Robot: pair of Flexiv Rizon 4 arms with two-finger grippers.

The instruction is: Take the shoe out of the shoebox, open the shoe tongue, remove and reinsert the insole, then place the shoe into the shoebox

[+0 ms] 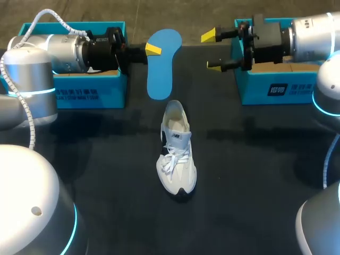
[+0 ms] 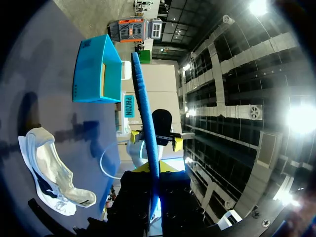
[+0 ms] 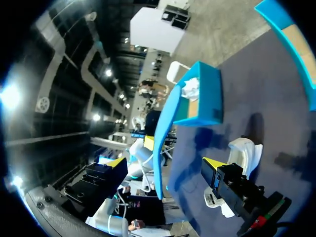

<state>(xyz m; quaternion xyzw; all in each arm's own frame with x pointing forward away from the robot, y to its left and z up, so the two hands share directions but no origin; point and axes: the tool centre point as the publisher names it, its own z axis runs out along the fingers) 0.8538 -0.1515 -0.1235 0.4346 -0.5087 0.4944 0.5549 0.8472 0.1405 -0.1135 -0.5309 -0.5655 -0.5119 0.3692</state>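
Closest to the head camera, just past my arms' pale housings, is the shoe (image 1: 177, 155). It is a white and pale-grey sneaker standing upright on its sole on the dark table (image 1: 255, 180). The toe points to the near edge and has a black patch at its tip. White laces lie loose over the front, and the open collar faces far. It stands alone mid-table, touched by neither gripper.

Just beyond its heel is the insole (image 1: 162, 64), bright blue, its flat face turned up to the camera, broad end far and narrow end near (how high it sits off the table I can't tell). My left gripper (image 1: 153, 49) comes in from the left and is clamped on the insole's left edge, toward the broad end. From the left wrist the insole (image 2: 144, 108) shows edge-on, a thin blue strip running out ahead from between the fingers of that gripper (image 2: 153, 173).

My right gripper (image 1: 213, 50) is to the right of the insole and apart from it, fingers spread wide. From the right wrist this gripper (image 3: 165, 162) has its yellow tips well apart, with the insole (image 3: 163, 133) edge-on ahead of the gap.

At far left is the left blue box (image 1: 79, 90), with the right blue box (image 1: 276, 90) at far right.
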